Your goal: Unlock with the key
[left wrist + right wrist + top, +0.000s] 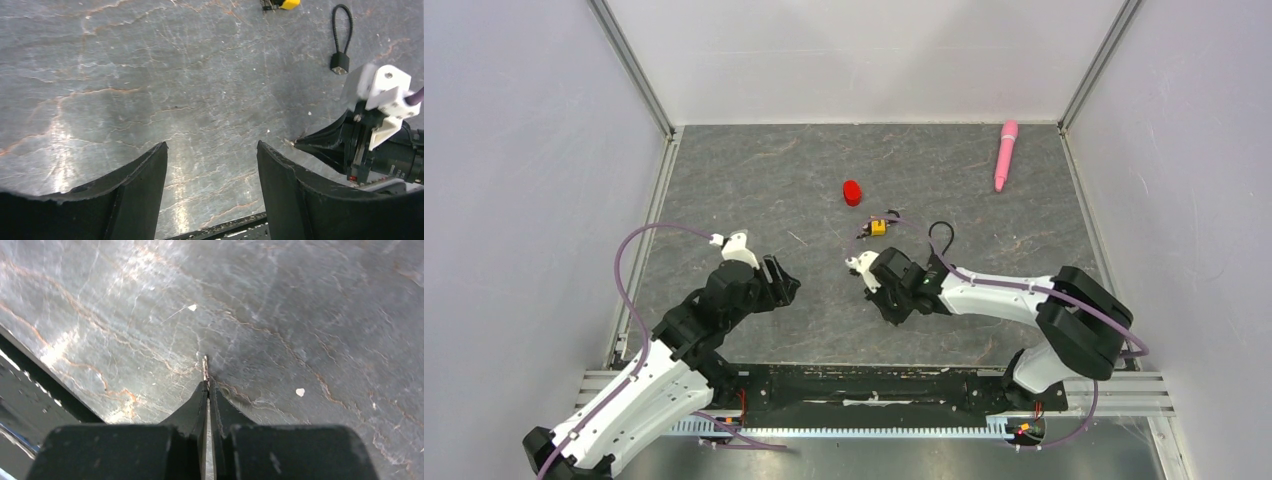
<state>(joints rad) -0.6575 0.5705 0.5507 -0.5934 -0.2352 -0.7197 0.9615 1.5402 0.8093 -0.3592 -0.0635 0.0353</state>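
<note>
Right gripper (207, 386) clamped closed on the key (205, 366), whose thin tip juts beyond the fingertips, low over the table (300, 315). Left gripper (212, 165), at its 9 o'clock, stands open and empty. Padlock (878, 227) lies at 12 o'clock.

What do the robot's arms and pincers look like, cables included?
Both arms have white shells with black joints. A purple cable loops beside the left arm; another runs along the right arm. The left pincer and right pincer each have two black tapering fingers and a white mount.
</note>
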